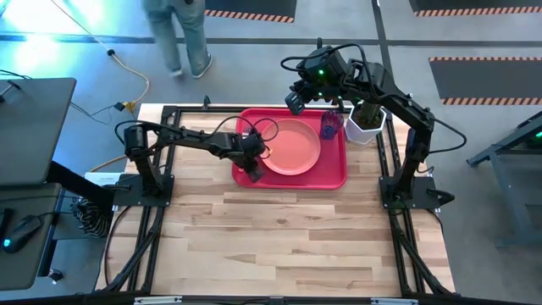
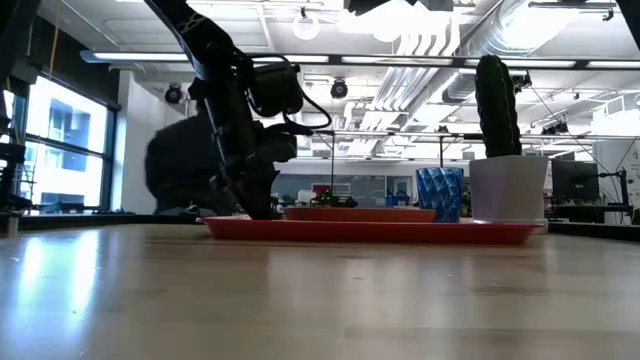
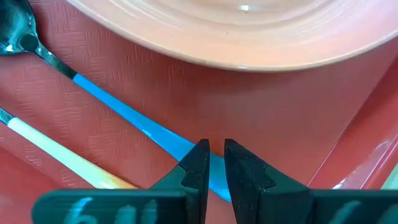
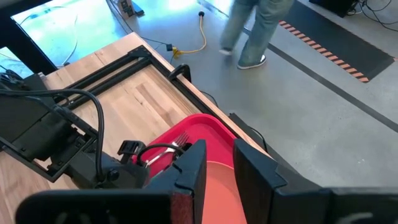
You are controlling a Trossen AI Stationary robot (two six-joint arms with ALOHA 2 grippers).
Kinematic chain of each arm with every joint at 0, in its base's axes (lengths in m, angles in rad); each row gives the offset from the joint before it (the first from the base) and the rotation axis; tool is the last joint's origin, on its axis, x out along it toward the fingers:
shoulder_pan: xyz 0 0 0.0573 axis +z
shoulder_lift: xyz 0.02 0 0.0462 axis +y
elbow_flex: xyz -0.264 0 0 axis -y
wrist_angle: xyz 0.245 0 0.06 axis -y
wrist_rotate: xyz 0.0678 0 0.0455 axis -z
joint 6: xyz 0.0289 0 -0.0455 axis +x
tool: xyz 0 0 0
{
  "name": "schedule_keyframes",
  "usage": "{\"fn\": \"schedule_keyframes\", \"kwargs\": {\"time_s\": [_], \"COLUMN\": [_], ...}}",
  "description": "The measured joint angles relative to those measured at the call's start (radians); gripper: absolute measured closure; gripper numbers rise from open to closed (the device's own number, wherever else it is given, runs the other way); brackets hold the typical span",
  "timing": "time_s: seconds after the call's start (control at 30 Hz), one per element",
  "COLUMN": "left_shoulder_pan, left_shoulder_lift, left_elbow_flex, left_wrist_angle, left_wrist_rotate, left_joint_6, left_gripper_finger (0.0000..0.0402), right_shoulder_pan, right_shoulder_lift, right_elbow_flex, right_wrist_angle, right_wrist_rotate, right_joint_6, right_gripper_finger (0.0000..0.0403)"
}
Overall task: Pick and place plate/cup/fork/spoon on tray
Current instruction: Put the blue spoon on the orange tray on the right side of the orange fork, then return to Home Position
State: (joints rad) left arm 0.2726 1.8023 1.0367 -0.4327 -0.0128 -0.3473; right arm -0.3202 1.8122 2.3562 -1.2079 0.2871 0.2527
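High view: the tray (image 1: 339,176) is sitting on the counter (image 1: 288,237) between the two arms. The plate (image 1: 294,146) is lying in its middle, the cup (image 1: 330,124) standing in its far right corner, near the cactus pot (image 1: 366,125) that is off the tray. The left gripper (image 1: 254,163) is reaching low over the tray's left end, arm stretched out across the counter. The right gripper (image 1: 295,102) is hovering raised behind the tray's far edge, arm folded high, waiting.

Low view: plate, cup and pot are lining up along the tray; the left arm is slanting down steeply to the tray's left end.

Left wrist view: the spoon (image 3: 124,115) and the fork (image 3: 56,152) are lying side by side on the tray beside the plate. The gripper's fingers are pinched on the spoon's blue handle end, only a slim gap showing.

Right wrist view: the right gripper's fingers are standing apart, empty, pointing toward the plate and tray.

Judgement: all four items appear to be on the tray; only letting go of the spoon and pulling clear is left.
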Motion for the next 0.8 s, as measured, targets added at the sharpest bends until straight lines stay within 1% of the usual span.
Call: {"fn": "schedule_keyframes", "kwargs": {"time_s": [0.17,0.4,0.6,0.8], "left_shoulder_pan": [0.0,0.0,0.011,0.048], "left_shoulder_lift": [0.0,-0.015,-0.126,-0.273], "left_elbow_flex": [0.0,0.0,0.0,0.0], "left_wrist_angle": [-0.003,-0.046,-0.049,-0.094], "left_wrist_rotate": [0.0,0.001,-0.009,-0.07], "left_joint_6": [0.0,0.003,0.036,0.096], "left_gripper_finger": [0.036,0.036,0.036,0.036], "right_shoulder_pan": [0.0,0.0,0.0,0.0], "right_shoulder_lift": [0.0,0.0,0.0,0.0], "right_elbow_flex": [0.0,0.0,0.0,0.0], "right_wrist_angle": [0.0,0.0,-0.001,-0.011], "right_wrist_rotate": [0.0,-0.001,-0.002,-0.003], "right_joint_6": [0.0,0.0,0.0,0.0], "right_gripper_finger": [0.0334,0.0334,0.0334,0.0334]}}
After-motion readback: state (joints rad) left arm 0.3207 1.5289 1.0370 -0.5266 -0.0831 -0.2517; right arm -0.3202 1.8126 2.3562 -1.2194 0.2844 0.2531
